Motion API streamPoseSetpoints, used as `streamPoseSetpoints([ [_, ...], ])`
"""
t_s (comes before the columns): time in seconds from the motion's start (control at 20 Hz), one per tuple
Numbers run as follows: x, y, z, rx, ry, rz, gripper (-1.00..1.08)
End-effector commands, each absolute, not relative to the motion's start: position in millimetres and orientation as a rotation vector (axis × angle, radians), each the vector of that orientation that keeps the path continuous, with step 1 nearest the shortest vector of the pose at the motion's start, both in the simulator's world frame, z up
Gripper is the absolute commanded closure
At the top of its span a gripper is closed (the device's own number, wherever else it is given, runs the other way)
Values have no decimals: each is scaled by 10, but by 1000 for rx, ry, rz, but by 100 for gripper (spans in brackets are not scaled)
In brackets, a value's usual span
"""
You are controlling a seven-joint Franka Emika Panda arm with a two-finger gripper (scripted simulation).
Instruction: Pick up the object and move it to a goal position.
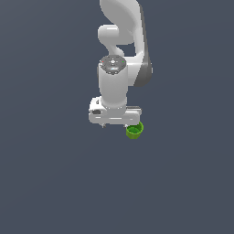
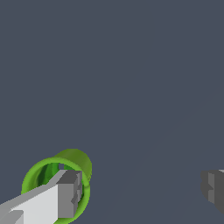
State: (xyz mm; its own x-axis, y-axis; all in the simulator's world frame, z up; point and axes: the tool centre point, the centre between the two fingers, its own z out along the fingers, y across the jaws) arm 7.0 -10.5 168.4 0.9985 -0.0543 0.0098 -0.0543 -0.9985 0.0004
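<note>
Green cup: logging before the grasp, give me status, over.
Gripper open, jaws wide apart. One finger over the mouth of the green cup, cup not between the fingers. Cup not gripped. Nothing else in the way.

No readable text, labels, brands or numbers in either view; the arm, its hand and the cup carry plain unmarked surfaces.

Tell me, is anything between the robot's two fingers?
No. In the wrist view the gap between the fingers shows only bare grey floor. The gripper is open, and one finger overlaps the green cup, which sits off-centre.
</note>
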Motion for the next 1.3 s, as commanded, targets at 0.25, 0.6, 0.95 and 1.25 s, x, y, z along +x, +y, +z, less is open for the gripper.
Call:
streamPoseSetpoints([
  [0.25, 95, -111, 1680, 3140, -59, 23, -20],
  [0.6, 98, -83, 1666, 3137, -52, 14, -20],
  [0.95, 61, 140, 1562, 3109, -56, -68, -20],
  [1.25, -22, 487, 1401, 3045, -65, -189, -20],
])
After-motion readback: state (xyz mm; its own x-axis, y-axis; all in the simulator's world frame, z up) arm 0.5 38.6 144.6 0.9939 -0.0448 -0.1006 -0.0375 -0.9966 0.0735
